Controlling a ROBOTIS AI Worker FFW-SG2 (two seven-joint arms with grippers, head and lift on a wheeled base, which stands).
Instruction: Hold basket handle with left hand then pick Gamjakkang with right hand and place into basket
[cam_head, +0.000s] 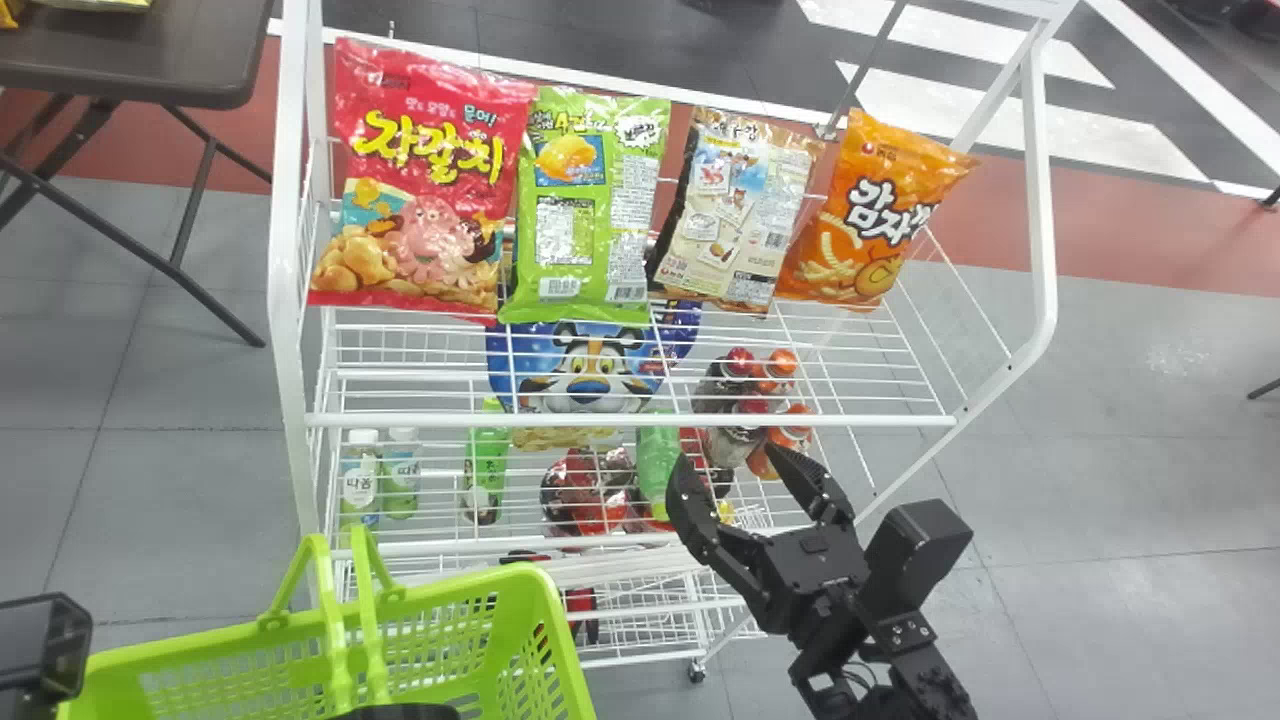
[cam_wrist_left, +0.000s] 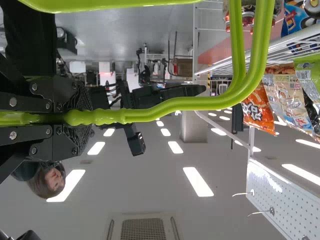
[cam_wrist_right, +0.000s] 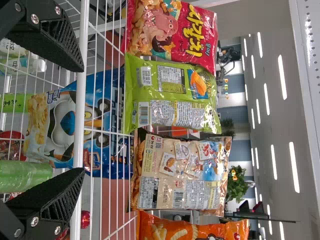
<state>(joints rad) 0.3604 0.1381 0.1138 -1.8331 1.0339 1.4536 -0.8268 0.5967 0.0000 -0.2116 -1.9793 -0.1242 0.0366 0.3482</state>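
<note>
Basket sits near left, handle clenched by the left gripper. Gamjakkang stands at the shelf's right end, top leaning right, far and rightward of the right gripper (the nearer one, fingers spread).

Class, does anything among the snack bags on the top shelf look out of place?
The green bag and beige bag show their backs, unlike the red bag and Gamjakkang; nothing looks torn or spilled.

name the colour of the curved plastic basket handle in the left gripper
The handle is bright lime green, clearest in the left wrist view.
</note>
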